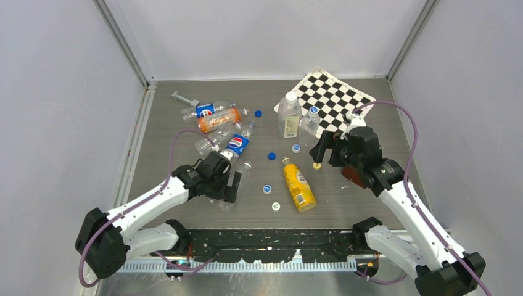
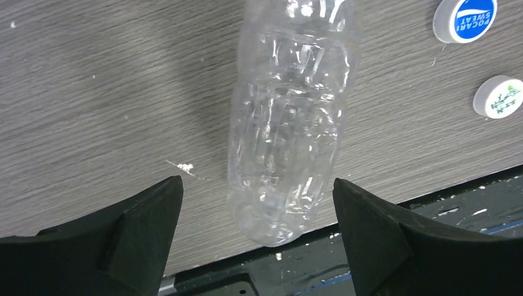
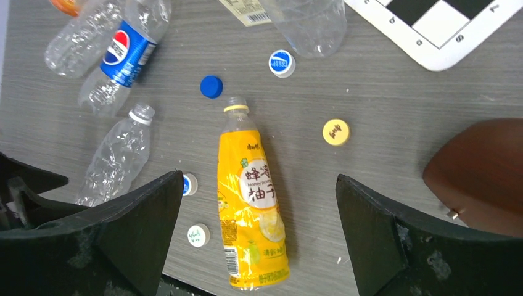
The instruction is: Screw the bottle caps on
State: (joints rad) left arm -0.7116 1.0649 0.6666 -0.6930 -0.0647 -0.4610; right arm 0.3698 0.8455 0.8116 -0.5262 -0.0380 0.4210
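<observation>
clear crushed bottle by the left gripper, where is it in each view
top external: clear bottle lower left of centre, partly hidden by the left gripper
left wrist: bottle at centre, between the open jaws
right wrist: bottle at left, neck pointing up
shared landmark: white cap with green print, just right of it

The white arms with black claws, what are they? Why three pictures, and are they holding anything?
They are two robot arms. The big picture looks down from above; the other two come from cameras on each wrist. On the grey table lie plastic bottles, loose bottle caps and a checkered board. The left gripper is open over a clear bottle. The right gripper is open above a yellow bottle and a yellow cap. Neither holds anything.
</observation>
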